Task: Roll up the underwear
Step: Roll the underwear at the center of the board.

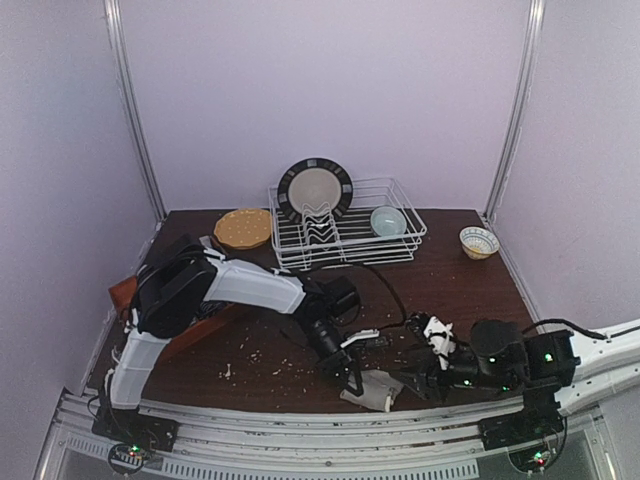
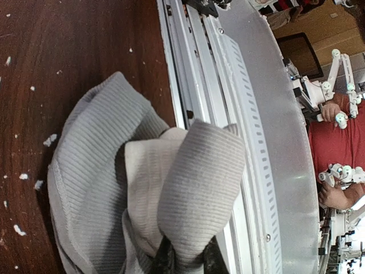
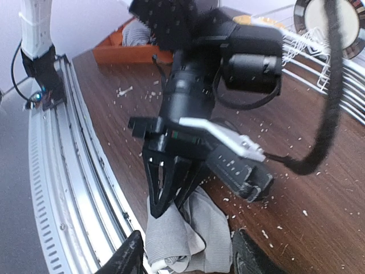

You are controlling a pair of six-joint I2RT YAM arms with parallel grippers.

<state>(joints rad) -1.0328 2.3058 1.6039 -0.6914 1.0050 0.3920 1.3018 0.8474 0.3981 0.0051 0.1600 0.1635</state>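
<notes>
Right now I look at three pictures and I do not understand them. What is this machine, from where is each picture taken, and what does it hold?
These are two robot arms fixed at the near edge of a brown table. One picture looks down from above; the other two come from small cameras on each wrist. The left tool is shut on a grey-beige underwear, a soft ribbed cloth partly folded at the table's near edge. The right tool stands open, one finger on each side of that cloth, holding nothing. Farther back stand a white wire dish rack with a plate and a pale bowl. White crumbs lie scattered.
</notes>
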